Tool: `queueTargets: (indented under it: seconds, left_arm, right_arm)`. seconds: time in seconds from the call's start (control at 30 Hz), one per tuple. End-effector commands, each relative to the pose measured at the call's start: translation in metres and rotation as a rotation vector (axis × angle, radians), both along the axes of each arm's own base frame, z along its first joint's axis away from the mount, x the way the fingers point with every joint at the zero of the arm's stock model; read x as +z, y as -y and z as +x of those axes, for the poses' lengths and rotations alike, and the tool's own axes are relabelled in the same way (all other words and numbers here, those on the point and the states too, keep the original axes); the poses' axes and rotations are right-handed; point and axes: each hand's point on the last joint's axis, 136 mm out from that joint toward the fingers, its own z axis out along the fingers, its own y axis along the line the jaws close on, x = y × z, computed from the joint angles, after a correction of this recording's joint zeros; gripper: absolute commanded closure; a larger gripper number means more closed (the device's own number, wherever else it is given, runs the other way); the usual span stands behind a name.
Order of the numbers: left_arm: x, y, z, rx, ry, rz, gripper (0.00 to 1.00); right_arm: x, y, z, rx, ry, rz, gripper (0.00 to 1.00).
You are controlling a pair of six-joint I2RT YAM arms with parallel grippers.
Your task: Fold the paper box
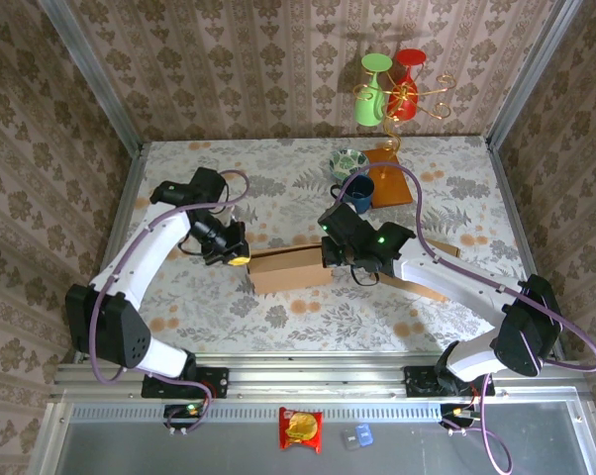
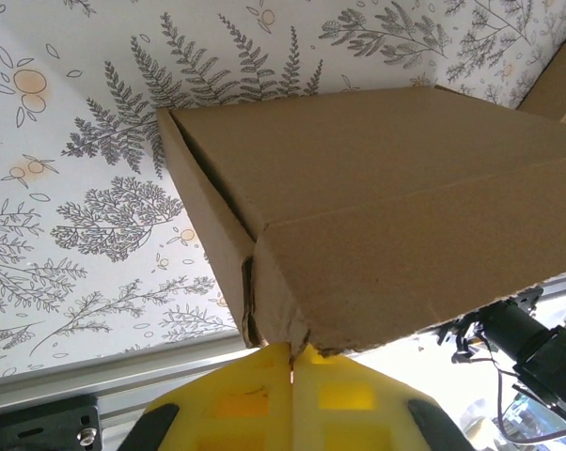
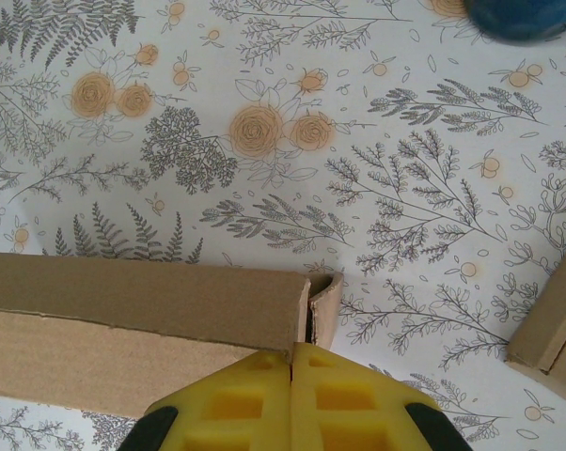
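Top external: long brown cardboard box [image 1: 290, 268] looks light, creasable; hold its end flaps, where left gripper [image 1: 238, 261] and right gripper [image 1: 329, 261] sit pressed together.

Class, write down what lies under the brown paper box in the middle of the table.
The fern-and-flower tablecloth shows on every visible side of the paper box, right up to its edges. The patch directly beneath is covered by the box and cannot be seen.
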Motion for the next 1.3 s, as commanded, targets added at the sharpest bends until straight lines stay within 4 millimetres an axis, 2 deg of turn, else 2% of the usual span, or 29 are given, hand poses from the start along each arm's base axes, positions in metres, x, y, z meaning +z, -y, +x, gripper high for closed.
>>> queueTargets:
  seconds: [0.0,0.27,0.4,0.47,0.5,0.57,0.63,0.7,0.77,0.9,0.97,1.17,1.27]
  left_arm:
    - [-0.011,-0.010,-0.010,0.000,-0.002,0.030,1.00]
    - [-0.025,-0.012,-0.016,0.007,0.038,0.031,1.00]
    - [-0.026,-0.013,-0.016,0.006,0.057,0.035,1.00]
    - [-0.026,-0.013,-0.016,0.000,0.066,0.040,1.00]
    - [-0.025,-0.012,-0.016,-0.005,0.072,0.043,1.00]
    - [-0.025,-0.012,-0.016,-0.014,0.077,0.047,1.00]
    - [-0.026,-0.011,-0.017,-0.022,0.082,0.051,1.00]
    - [-0.026,-0.010,-0.017,-0.031,0.097,0.058,1.00]
    - [-0.026,-0.009,-0.018,-0.038,0.104,0.066,1.00]
    - [-0.028,-0.009,-0.021,-0.047,0.106,0.078,1.00]
    - [-0.029,-0.009,-0.022,-0.049,0.109,0.082,1.00]
    - [-0.028,-0.009,-0.022,-0.043,0.118,0.079,1.00]
    - [-0.028,-0.008,-0.022,-0.042,0.118,0.079,1.00]
  right_arm:
    - [-0.013,-0.003,-0.006,0.021,-0.020,-0.013,1.00]
    - [-0.019,-0.004,-0.010,0.045,-0.017,-0.019,1.00]
    - [-0.021,0.000,-0.016,0.027,-0.027,-0.008,1.00]
    - [-0.017,0.003,-0.019,0.000,-0.035,0.012,0.88]
    - [-0.002,0.005,-0.021,-0.019,-0.016,0.056,0.79]
    - [0.008,0.010,-0.024,-0.092,-0.038,0.147,0.61]
    - [0.014,0.011,-0.027,-0.196,-0.102,0.325,0.48]
    - [0.023,0.005,-0.024,-0.343,-0.159,0.599,0.41]
    - [0.023,0.001,-0.021,-0.475,-0.218,0.810,0.36]
    - [0.027,-0.006,-0.010,-0.619,-0.272,1.056,0.32]
    - [0.028,-0.008,-0.004,-0.659,-0.283,1.113,0.31]
    - [0.007,-0.020,-0.003,-0.680,-0.366,1.099,0.34]
    - [-0.008,-0.018,-0.002,-0.702,-0.373,1.081,0.37]
